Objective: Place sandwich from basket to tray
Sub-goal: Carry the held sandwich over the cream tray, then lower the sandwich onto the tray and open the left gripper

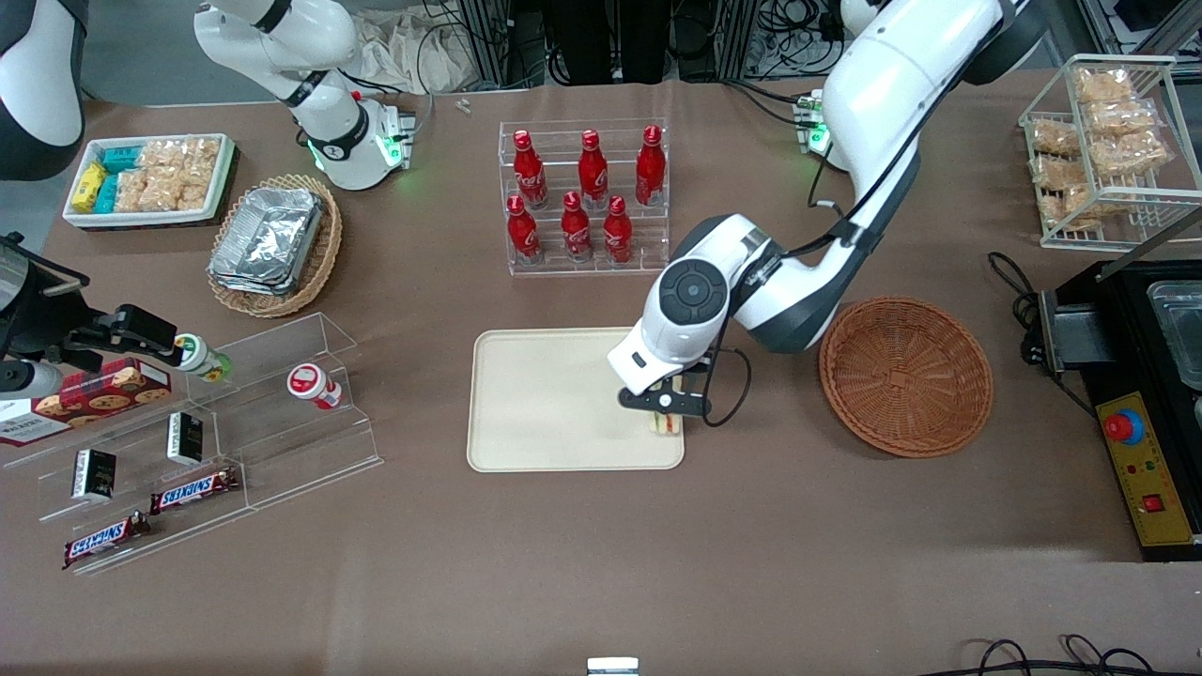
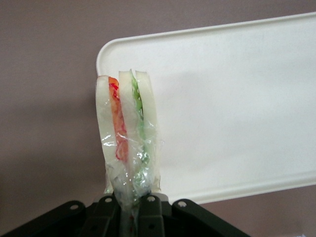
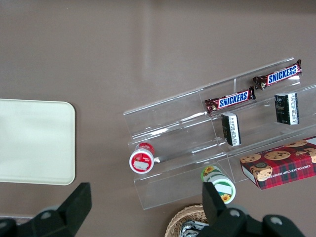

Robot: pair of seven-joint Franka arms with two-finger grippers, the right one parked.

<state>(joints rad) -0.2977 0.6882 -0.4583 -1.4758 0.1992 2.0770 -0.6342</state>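
The hand (image 1: pixel 666 420) grips the sandwich (image 2: pixel 127 140) over the tray (image 1: pixel 545 404) on the brown table (image 1: pixel 657 563).

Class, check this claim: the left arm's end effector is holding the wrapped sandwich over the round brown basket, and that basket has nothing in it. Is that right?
One part is wrong. The end effector holds the sandwich over a corner of the tray, not over the basket. The front view shows this, and the left wrist view shows the tray's corner beneath the sandwich. The basket does have nothing in it.
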